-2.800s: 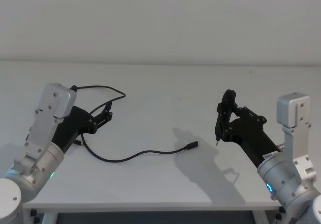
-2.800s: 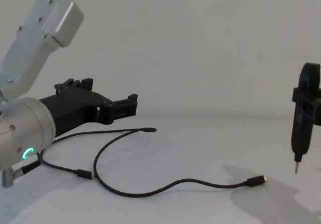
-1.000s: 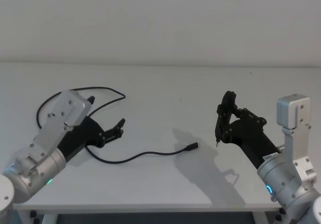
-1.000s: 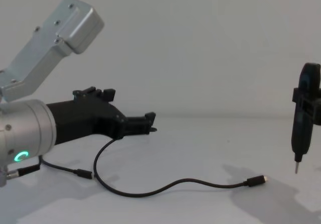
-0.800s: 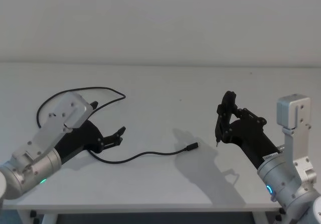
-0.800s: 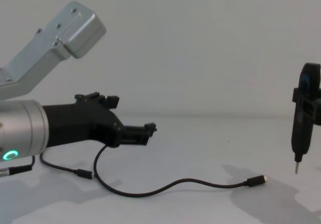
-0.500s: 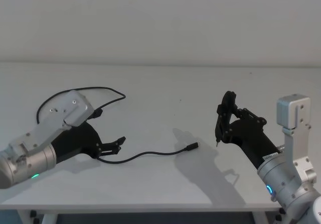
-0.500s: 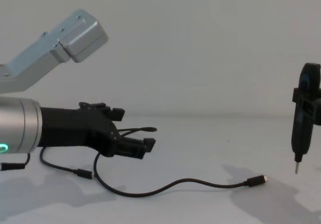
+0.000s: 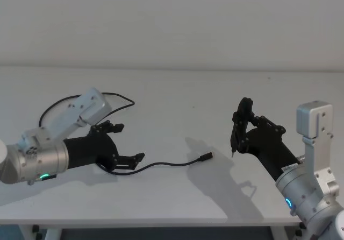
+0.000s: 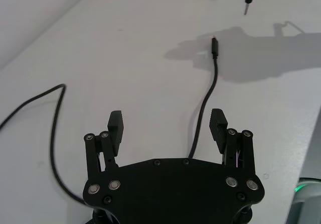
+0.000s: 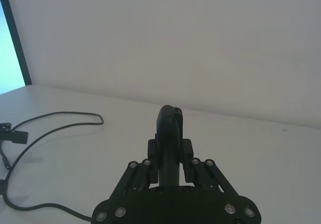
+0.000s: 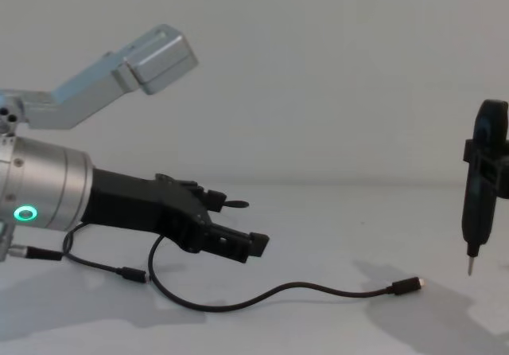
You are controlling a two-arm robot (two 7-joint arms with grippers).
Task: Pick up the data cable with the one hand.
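Black plastic two-finger left end effector [image 9: 129, 141], jaws spread wide, hovers over the thin black data cable [image 9: 166, 163] at the white worktop's [image 9: 172, 100] 8 o'clock; right end effector [image 9: 241, 132] is at 4 o'clock.

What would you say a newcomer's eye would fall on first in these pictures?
The left end effector, fingers spread open, hovers low over the black data cable snaking across the white table, on its left side. On the right, the right end effector holds a black screwdriver upright above the table, its thin tip pointing down.
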